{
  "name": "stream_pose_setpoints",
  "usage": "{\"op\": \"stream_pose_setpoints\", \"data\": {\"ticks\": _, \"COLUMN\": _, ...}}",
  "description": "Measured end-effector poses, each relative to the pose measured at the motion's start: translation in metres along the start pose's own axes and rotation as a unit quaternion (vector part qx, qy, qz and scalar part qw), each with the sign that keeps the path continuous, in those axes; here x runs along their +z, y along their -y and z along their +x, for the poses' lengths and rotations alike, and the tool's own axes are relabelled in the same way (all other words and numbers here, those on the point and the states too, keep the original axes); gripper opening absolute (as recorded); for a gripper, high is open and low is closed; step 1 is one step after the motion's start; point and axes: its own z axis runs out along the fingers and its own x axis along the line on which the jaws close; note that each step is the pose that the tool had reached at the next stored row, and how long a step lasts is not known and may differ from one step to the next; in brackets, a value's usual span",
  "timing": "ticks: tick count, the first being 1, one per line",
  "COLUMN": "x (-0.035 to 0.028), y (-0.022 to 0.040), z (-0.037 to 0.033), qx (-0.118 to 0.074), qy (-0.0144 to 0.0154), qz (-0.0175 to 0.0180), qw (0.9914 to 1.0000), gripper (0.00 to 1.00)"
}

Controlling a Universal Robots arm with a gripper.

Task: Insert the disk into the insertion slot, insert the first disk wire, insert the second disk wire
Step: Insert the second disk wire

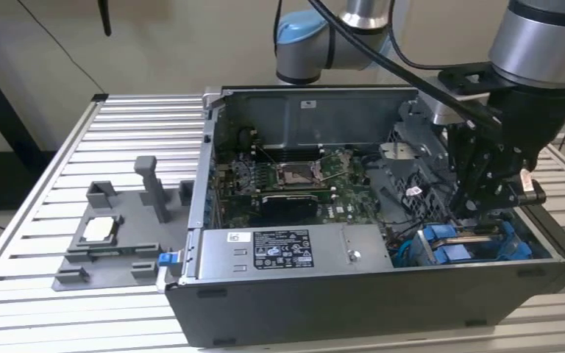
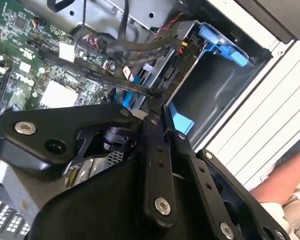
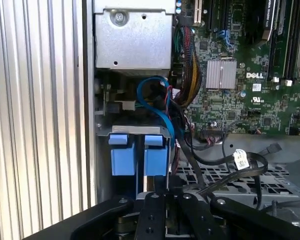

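My arm (image 1: 543,44) reaches down steeply from above at the exterior view's right, wrist near vertical; my gripper (image 1: 485,193) points downward, black linkages drawn close together in both wrist views, fingertips hidden

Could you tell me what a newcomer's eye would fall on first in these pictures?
Probably the open computer case on the slatted metal table, with the arm's black gripper lowered inside it at the exterior view's right, just above the bright blue plastic fittings of the drive bay. Next comes the green motherboard in the middle of the case, and the grey fixture lying beside the case on the exterior view's left.
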Motion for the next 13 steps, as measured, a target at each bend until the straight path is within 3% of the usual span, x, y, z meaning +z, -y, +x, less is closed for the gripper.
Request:
{"op": "stream_pose_setpoints", "data": {"ticks": 4, "x": 0.0034, "y": 0.0100, "z": 0.0035, "qx": 0.000, "qy": 0.0027, "qz": -0.0076, "qw": 0.99997, "gripper": 0.16}}
{"op": "stream_pose_setpoints", "data": {"ticks": 8, "x": 0.0063, "y": 0.0144, "z": 0.0058, "qx": 0.001, "qy": 0.0138, "qz": -0.0085, "qw": 0.99987, "gripper": 0.16}}
{"op": "stream_pose_setpoints", "data": {"ticks": 13, "x": 0.0083, "y": 0.0143, "z": 0.0064, "qx": 0.006, "qy": 0.0240, "qz": -0.0109, "qw": 0.99964, "gripper": 0.16}}
